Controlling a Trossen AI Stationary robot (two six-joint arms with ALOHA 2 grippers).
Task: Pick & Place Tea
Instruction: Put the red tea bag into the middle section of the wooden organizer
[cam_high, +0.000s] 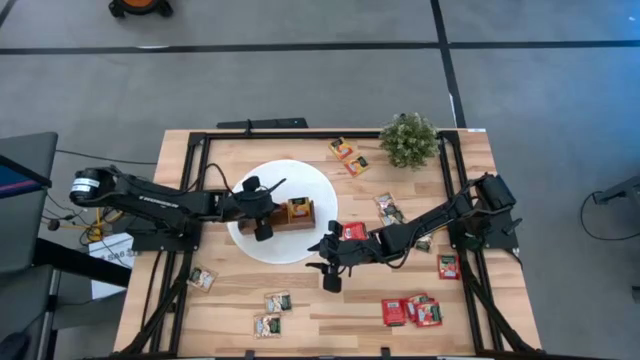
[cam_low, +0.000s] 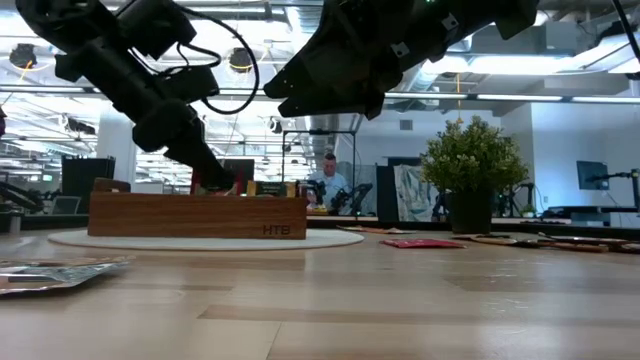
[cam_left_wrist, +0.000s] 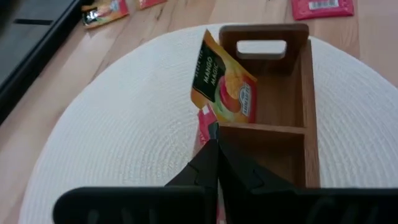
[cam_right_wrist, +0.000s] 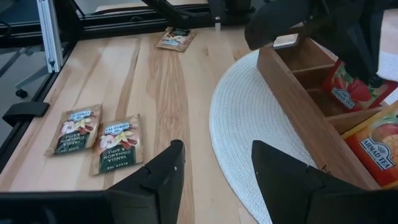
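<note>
Left gripper (cam_high: 262, 207) sits over the wooden tray (cam_high: 291, 213) on the white disc (cam_high: 262, 246), fingers pressed together. In the left wrist view the closed tips (cam_left_wrist: 214, 155) pinch the edge of a red sachet (cam_left_wrist: 204, 126) at the tray's middle divider. An orange-yellow mango sachet (cam_left_wrist: 225, 87) stands tilted in the end compartment by the tray handle; the same sachet (cam_high: 299, 209) shows in the tray from above.

Right gripper (cam_high: 327, 262) hovers at the disc's 5 o'clock edge, fingers spread, nothing between them; the right wrist view shows the two dark fingers (cam_right_wrist: 158, 177) apart over bare wood and the disc rim. A red sachet (cam_high: 353, 231) lies by the right arm just off the disc at 4 o'clock.

Rest of the tea is scattered on the table (cam_high: 330, 320):
- two orange-yellow sachets (cam_high: 349, 156) at 1 o'clock from the disc, beside the potted plant (cam_high: 408, 139)
- white-and-green sachets (cam_high: 388, 209) at 3 o'clock
- red pile (cam_high: 412, 311) at 5 o'clock near the front edge, single red one (cam_high: 448, 266) at 4 o'clock
- two white-and-green (cam_high: 272, 313) at 6 o'clock, one more (cam_high: 201, 279) at 7 o'clock

A person shows in the room behind, low view.
</note>
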